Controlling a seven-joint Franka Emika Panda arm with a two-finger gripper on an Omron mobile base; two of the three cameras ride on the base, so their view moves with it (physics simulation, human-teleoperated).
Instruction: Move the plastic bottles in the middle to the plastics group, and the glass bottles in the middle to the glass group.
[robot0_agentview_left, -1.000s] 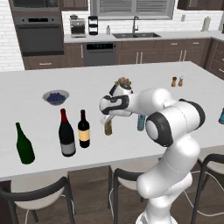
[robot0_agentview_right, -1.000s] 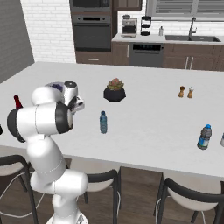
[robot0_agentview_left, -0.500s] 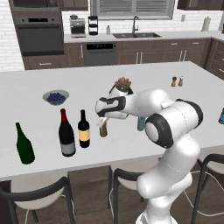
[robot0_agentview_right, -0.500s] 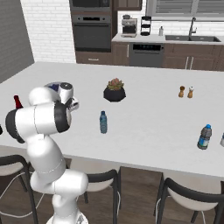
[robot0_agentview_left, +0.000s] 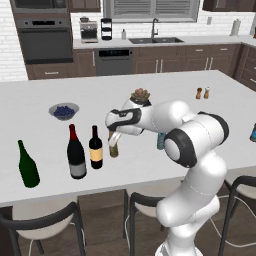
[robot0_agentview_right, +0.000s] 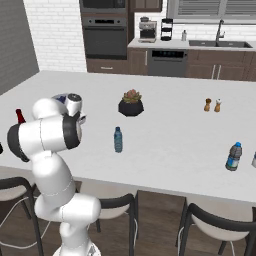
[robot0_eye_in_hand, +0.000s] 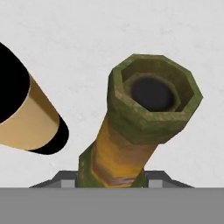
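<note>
We held the olive-brown bottle (robot0_agentview_left: 114, 146) upright, jaws clamped at its neck; glass seemed rigid, slippery, breakable.

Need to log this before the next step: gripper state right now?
Gripper: closed on the olive-brown bottle, beside the black wine bottle.

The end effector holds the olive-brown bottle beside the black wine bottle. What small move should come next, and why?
Probably a release: open the end effector and lift straight up. The olive-brown bottle stands upright, seemingly on the counter, right beside the black wine bottle and near the red-topped bottle and green bottle. Whether its base fully touches the counter is unclear, so lower slightly first if needed.
</note>
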